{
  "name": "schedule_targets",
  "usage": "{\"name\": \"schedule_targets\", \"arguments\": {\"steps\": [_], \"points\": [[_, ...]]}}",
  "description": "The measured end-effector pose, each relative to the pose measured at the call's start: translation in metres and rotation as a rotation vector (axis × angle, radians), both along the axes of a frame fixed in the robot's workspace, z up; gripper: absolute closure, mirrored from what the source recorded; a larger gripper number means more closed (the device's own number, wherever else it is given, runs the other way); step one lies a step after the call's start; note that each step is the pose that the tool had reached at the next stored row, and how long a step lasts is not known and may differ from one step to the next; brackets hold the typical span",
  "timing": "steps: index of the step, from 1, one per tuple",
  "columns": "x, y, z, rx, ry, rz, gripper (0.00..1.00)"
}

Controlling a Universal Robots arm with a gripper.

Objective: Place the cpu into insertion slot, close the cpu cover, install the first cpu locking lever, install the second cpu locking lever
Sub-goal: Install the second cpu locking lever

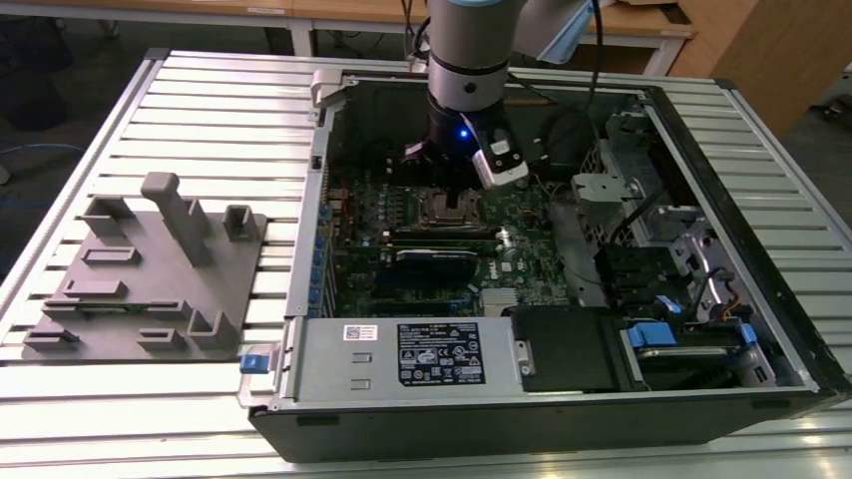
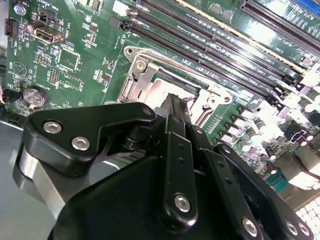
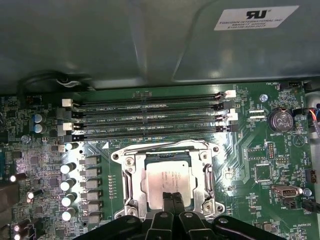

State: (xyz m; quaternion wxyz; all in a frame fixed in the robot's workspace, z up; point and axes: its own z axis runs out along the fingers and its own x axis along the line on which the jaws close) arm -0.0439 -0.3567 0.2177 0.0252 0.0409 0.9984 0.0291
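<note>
Slatted counter [image 1: 160, 399], open computer case [image 1: 745, 329]: cpu [image 3: 169, 181] seated in insertion slot [image 3: 131, 182], cover [image 3: 206, 172] down; pincer [image 3: 172, 202] shut, empty, tips over cpu

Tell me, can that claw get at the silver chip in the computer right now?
Probably yes. The claw hangs right over the chip, its tips at the chip's edge, and the metal frame around it leaves the top bare.

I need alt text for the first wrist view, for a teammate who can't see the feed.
The end effector, fingers together, rests its tips on the edge of the silver cpu, which lies in the insertion slot with the cpu cover framing it. Beyond run four long black memory slots on the green circuit board.
</note>
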Motion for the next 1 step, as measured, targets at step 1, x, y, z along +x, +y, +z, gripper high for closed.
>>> {"name": "schedule_targets", "arguments": {"steps": [1], "points": [[0.0000, 0.0000, 0.0000, 0.0000, 0.0000, 0.000, 0.90]]}}
